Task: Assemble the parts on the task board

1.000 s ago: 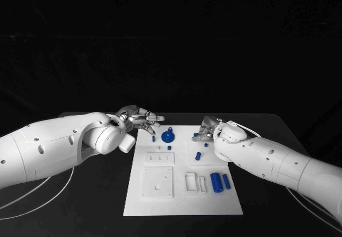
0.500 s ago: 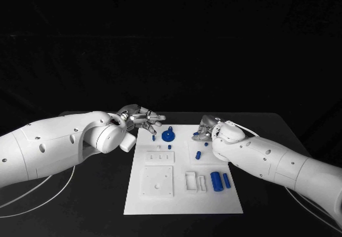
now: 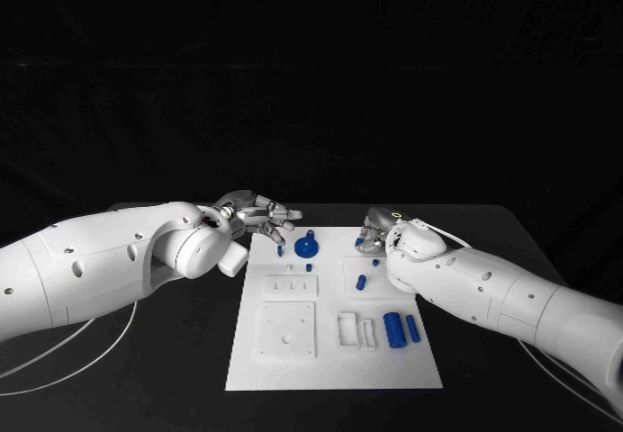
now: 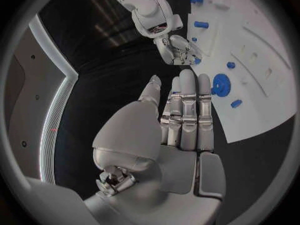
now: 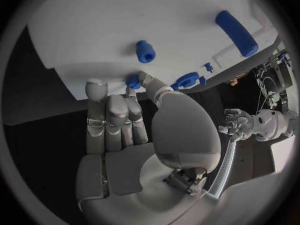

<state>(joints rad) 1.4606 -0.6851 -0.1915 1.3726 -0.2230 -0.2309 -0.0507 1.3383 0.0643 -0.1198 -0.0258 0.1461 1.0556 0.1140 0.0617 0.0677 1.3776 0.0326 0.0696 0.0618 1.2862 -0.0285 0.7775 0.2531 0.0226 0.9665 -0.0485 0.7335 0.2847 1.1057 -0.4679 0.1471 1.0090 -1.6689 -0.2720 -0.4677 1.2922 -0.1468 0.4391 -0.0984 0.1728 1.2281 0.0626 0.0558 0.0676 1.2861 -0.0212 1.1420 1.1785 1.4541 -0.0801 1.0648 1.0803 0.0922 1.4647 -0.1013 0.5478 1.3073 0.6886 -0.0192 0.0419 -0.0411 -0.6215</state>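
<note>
Head view shows a black table (image 3: pixel 156 378) against a dark room, with the white board (image 3: pixel 390 360) lying in its middle. Blue parts (image 3: pixel 400 330) lie scattered on the board, a round one (image 3: pixel 306 247) near its far edge. The left hand (image 3: pixel 257 219) hovers off the board's far left corner, fingers straight and apart, holding nothing. The right hand (image 3: pixel 375 236) reaches down at the far right edge, thumb and a finger pinching a small blue part (image 5: pixel 133 81). Since a second ago, the left hand has kept its height; the right has barely moved.
</note>
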